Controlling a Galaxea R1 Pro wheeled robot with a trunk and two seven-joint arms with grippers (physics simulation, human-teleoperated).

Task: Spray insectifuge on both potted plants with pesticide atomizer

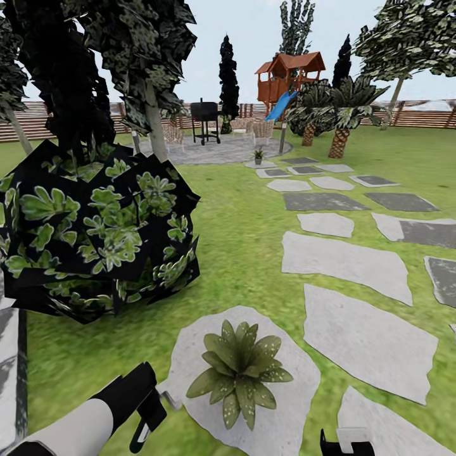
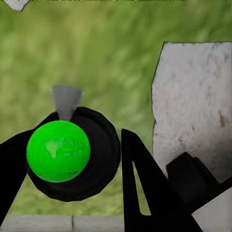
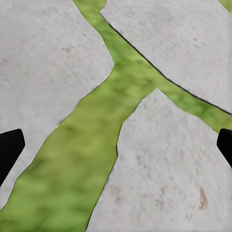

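Head view: one potted plant (image 1: 239, 372), a low rosette of white-speckled pointed leaves, sits on a pale stepping stone (image 1: 288, 405) in the lawn (image 1: 234, 240). This stone serves as the landmark. A second potted plant (image 1: 258, 154) stands far beyond it, at the edge of the round paved patio (image 1: 221, 151), near a black grill (image 1: 204, 117). A large black-backed leafy bush (image 1: 95, 234) rises from the grass beside the landmark stone. Further stepping stones (image 1: 345, 261) run from the landmark stone towards the patio. A wooden fence (image 1: 418, 117) and a playset (image 1: 290, 77) stand behind the patio.

Left gripper (image 1: 151, 415): beside the landmark stone's edge, close to the near plant. In the left wrist view its fingers (image 2: 154, 193) are clenched on the pesticide atomizer (image 2: 72, 154), seen end-on as a dark round body with a bright green cap and a pale grey nozzle; grass lies below it.

Right gripper (image 3: 116, 145): fingers spread wide and released, nothing between them, hanging over grey stones and a strip of grass
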